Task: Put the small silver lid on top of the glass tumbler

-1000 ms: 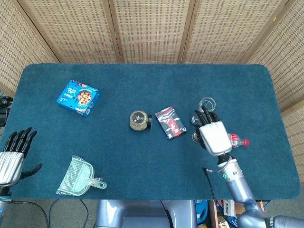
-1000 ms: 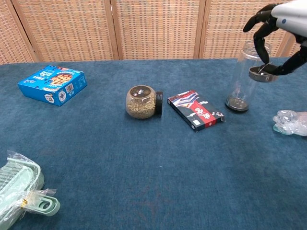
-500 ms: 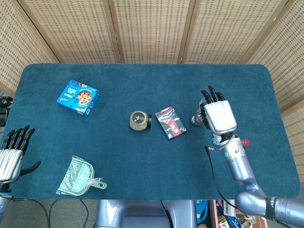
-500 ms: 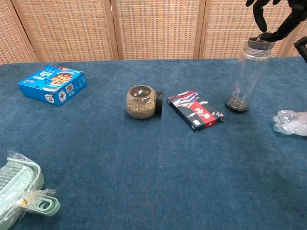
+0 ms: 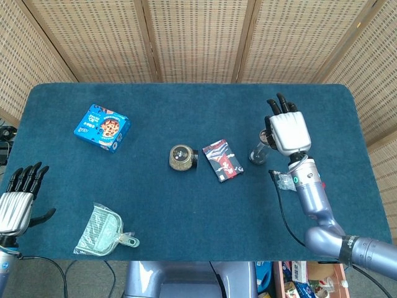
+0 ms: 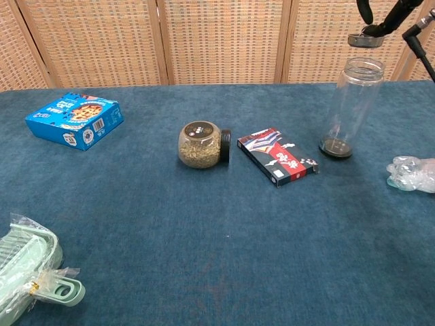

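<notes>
The clear glass tumbler (image 6: 351,109) stands upright at the right of the blue table, its mouth uncovered. The small silver lid (image 6: 363,40) hangs a short way above that mouth, pinched by the fingers of my right hand (image 5: 286,130), whose fingertips (image 6: 378,20) enter the chest view from the top edge. In the head view the right hand leaves most of the tumbler (image 5: 258,153) and part of the lid in view. My left hand (image 5: 18,197) rests open above the table's near left corner, holding nothing.
A black and red card box (image 6: 277,155) lies just left of the tumbler, with a jar of seeds (image 6: 201,144) on its side further left. A crumpled plastic bottle (image 6: 412,172) lies right of the tumbler. A blue biscuit box (image 5: 102,127) and a green bagged dustpan (image 5: 102,231) sit at the left.
My right hand has risen with the lid, from beside the tumbler's upper wall, past its rim, to a short way above the mouth. The left hand has barely moved.
</notes>
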Controlling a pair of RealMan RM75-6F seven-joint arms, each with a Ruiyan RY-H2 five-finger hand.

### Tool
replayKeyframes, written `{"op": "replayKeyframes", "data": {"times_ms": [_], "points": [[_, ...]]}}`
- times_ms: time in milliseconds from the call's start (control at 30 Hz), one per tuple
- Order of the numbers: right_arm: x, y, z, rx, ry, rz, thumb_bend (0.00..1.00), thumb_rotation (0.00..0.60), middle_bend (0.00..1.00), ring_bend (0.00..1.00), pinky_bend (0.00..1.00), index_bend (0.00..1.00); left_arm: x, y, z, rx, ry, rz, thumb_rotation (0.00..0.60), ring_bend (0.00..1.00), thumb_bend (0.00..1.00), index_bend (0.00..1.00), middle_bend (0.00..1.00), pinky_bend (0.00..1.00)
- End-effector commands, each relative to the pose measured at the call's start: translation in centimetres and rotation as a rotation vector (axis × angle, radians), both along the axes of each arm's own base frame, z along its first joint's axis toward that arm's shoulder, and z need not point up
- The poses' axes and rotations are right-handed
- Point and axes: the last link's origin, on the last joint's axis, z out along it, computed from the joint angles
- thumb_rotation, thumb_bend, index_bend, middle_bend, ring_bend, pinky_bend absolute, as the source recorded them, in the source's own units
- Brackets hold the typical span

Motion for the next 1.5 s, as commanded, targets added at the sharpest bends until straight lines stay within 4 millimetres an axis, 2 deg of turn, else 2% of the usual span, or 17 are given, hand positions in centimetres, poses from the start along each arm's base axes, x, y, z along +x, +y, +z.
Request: {"op": "replayKeyframes", "data": {"times_ms": [33, 567, 1500], "points": [[-0.2, -0.4, -0.3, 0.004, -0.001, -0.005, 0.52, 0.600, 0.23, 0.04, 0.26, 0.67, 0.0, 0.0, 0.0, 0.000, 0.001, 0.001, 0.600, 0.00, 0.21, 0.00, 0.00, 0.00], [-1.5, -2.1, -1.2, -0.003, -0.013, -0.032, 0.52, 0.600, 0.23, 0.04, 0.26, 0.67, -0.2, 0.1, -0.1, 0.000, 0.003, 0.011, 0.600, 0.00, 0.21, 0.00, 0.00, 0.00], [-3.7, -2.7, -2.0, -0.013, 0.004, -0.073, 0.51, 0.600, 0.22, 0.04, 0.26, 0.67, -0.2, 0.2, -0.2, -0.007, 0.003, 0.014, 0.600, 0.00, 0.21, 0.00, 0.00, 0.00]]}}
